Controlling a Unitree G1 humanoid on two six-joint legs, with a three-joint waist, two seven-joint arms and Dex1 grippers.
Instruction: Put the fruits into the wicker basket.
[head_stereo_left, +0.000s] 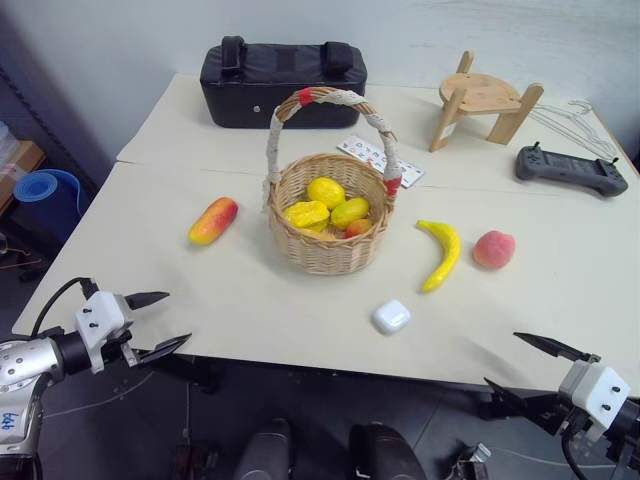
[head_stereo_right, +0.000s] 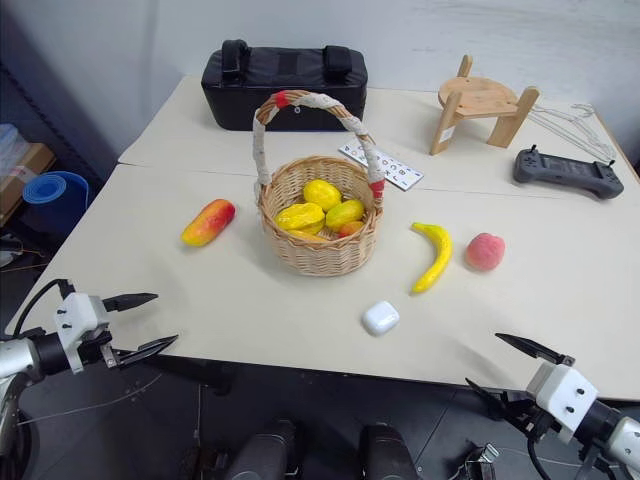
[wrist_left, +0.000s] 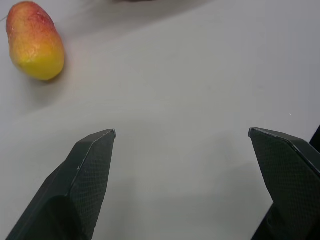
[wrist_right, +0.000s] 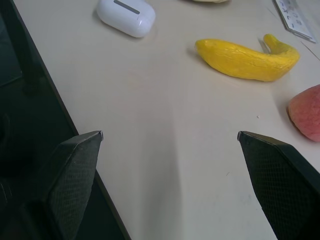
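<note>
The wicker basket (head_stereo_left: 330, 255) stands mid-table with several small yellow fruits (head_stereo_left: 326, 192) inside. Left of it lies a red-orange-yellow mango (head_stereo_left: 213, 220), also close in the left wrist view as the mango (wrist_left: 34, 40). To the basket's right lie a yellow banana (head_stereo_left: 440, 253) and a pinkish-red peach (head_stereo_left: 494, 249); the right wrist view catches the banana (wrist_right: 247, 59) and the peach (wrist_right: 306, 113). My left gripper (head_stereo_left: 157, 323) hangs open at the table's near left edge, empty. Open and empty too, my right gripper (head_stereo_left: 530, 368) sits off the near right edge.
A small white case (head_stereo_left: 391, 316) lies near the front edge. At the back stand a black bag (head_stereo_left: 283, 82), a wooden stand (head_stereo_left: 484, 105), wire hangers (head_stereo_left: 570, 122), a dark controller (head_stereo_left: 570, 169) and a printed card (head_stereo_left: 375, 158). A blue roll (head_stereo_left: 48, 196) sits beyond the table's left side.
</note>
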